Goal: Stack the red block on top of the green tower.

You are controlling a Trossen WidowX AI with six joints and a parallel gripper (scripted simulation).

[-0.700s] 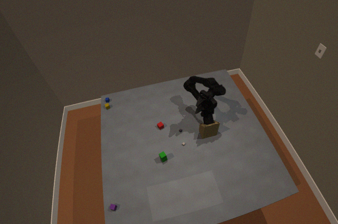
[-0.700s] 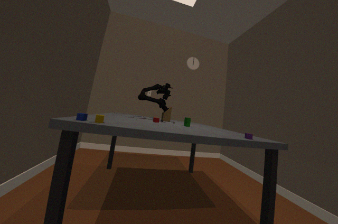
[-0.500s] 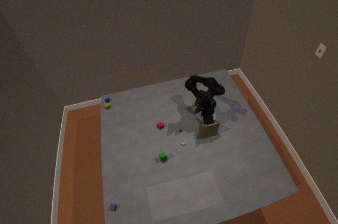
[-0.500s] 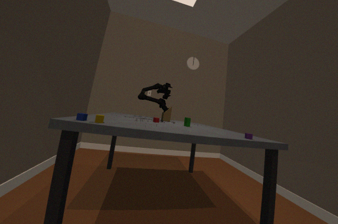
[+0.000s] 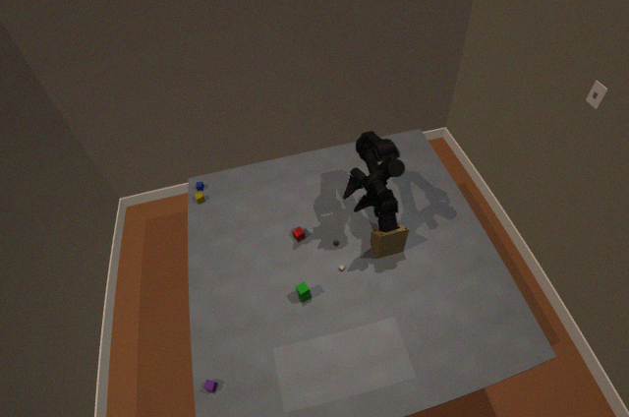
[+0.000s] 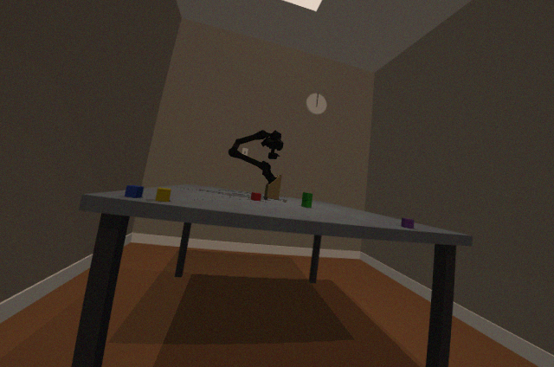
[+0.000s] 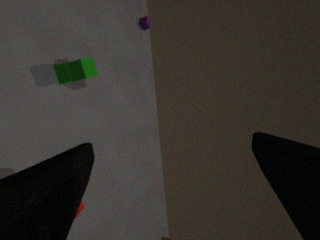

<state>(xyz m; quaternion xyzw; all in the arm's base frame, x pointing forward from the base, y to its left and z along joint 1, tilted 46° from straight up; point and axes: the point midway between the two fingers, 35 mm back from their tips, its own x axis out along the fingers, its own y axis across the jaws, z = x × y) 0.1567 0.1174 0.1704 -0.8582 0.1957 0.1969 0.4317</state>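
The red block sits on the grey table, left of the arm's base. In the wrist view only a red sliver of it shows beside the left finger. The green tower, two green blocks high, stands upright nearer the front. My gripper is open and empty. It hangs high above the table, well apart from both the block and the tower.
The arm stands on a tan base. A blue block and a yellow block sit at the far left corner. A purple block sits near the front edge. A small dark ball and a white one lie near the base.
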